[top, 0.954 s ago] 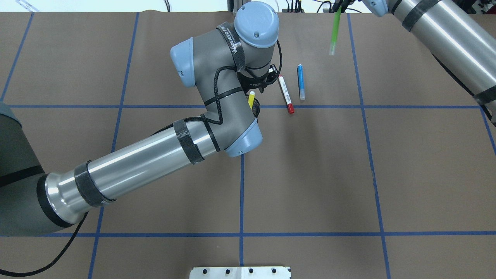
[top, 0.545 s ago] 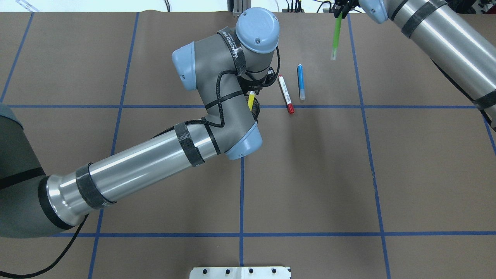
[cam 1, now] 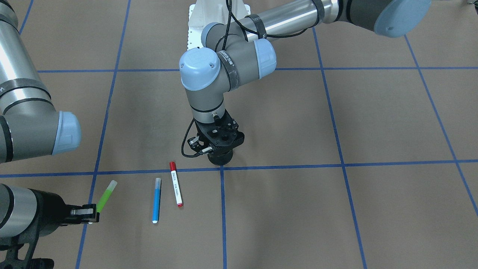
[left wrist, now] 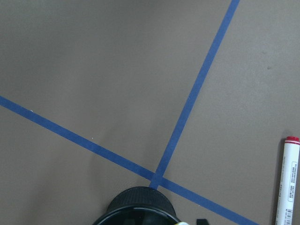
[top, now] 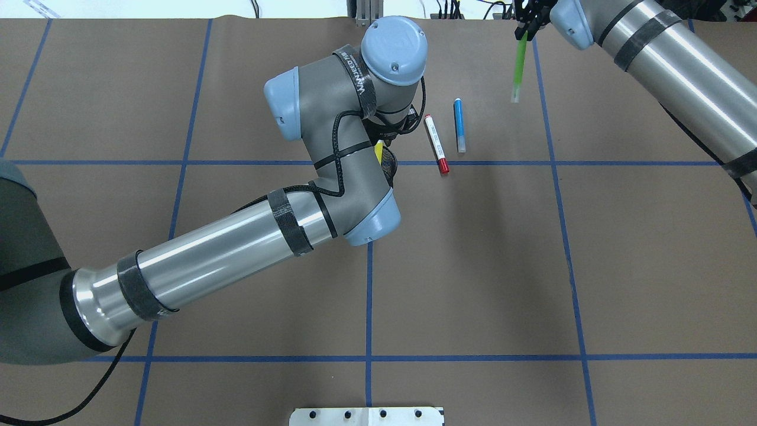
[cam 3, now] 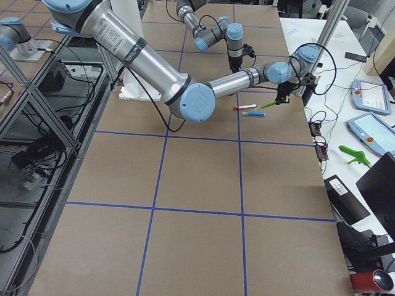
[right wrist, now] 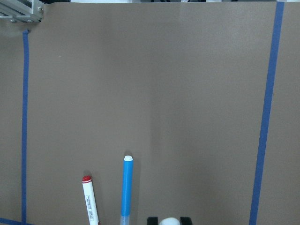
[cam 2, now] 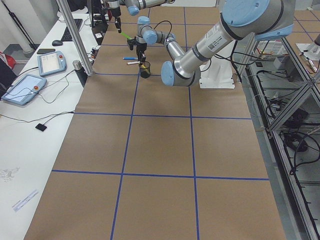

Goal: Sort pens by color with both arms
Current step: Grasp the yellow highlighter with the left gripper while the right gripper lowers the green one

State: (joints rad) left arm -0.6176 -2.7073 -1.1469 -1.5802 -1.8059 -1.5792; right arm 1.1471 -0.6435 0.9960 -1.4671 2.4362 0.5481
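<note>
risk: light green marker (cam 1: 105, 196) pinched by its very end in the closed right gripper (cam 1: 91, 216), mid-air.
a fast swing could pivot/drop it. left gripper (cam 1: 221, 152) sat over the black mesh cup (top: 389, 167), jaws hidden, so can't tell if it held the yellow marker (top: 378, 152), which might catch the rim. blue marker (cam 1: 157, 204) & red-capped white marker (cam 1: 175, 188) lay flat nearby.

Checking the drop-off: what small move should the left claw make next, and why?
Probably close the left claw where it is. It doesn't seem to hold the yellow pen in the black mesh cup yet, but part of the pen shows above the rim, so closing now might grip it.
</note>
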